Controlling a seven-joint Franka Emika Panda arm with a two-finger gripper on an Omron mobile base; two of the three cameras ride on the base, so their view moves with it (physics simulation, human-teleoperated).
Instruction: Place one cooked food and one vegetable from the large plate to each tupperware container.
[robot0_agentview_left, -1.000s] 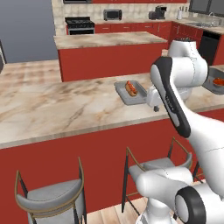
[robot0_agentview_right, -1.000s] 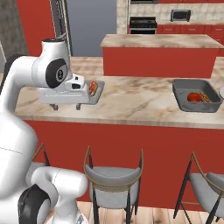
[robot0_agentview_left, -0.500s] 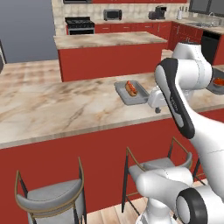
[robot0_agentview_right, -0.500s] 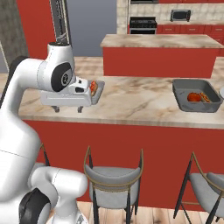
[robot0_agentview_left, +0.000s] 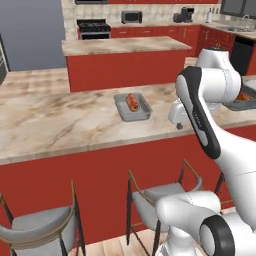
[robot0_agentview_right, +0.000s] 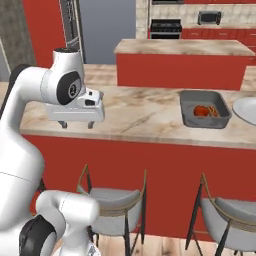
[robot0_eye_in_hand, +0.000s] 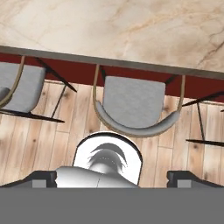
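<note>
I've got the white arm's two-finger gripper (robot0_agentview_right: 76, 124) hanging over the near edge of the beige marble counter (robot0_agentview_left: 60, 125), fingers pointing down. In the hand view the two dark finger tips (robot0_eye_in_hand: 43, 178) sit way out at the left and right edges, so the jaws are spread wide with nothing between them. Straight below, that camera looks down on a grey bar stool with a wooden frame (robot0_eye_in_hand: 135, 107) standing on pale plank flooring (robot0_eye_in_hand: 65, 135), with the counter's near edge across the top.

The paler grey rectangular tupperware tub (robot0_agentview_left: 132, 107) sits on the counter just left of the gripper in the left base view, with what looks like a hot dog (robot0_agentview_left: 132, 101) lying in it. I can't tell if anything else is in there.

The darker, deeper grey tub (robot0_agentview_right: 204, 109) is well off to the right along the same counter. It holds a round red item, maybe a tomato (robot0_agentview_right: 200, 110), and an orange-ish piece (robot0_agentview_right: 213, 111) beside it that's too small for me to name.

The wide white round plate (robot0_agentview_right: 246, 111) pokes in just right of the dark tub, cut off by the frame edge, so I can't see what's on it.
</note>
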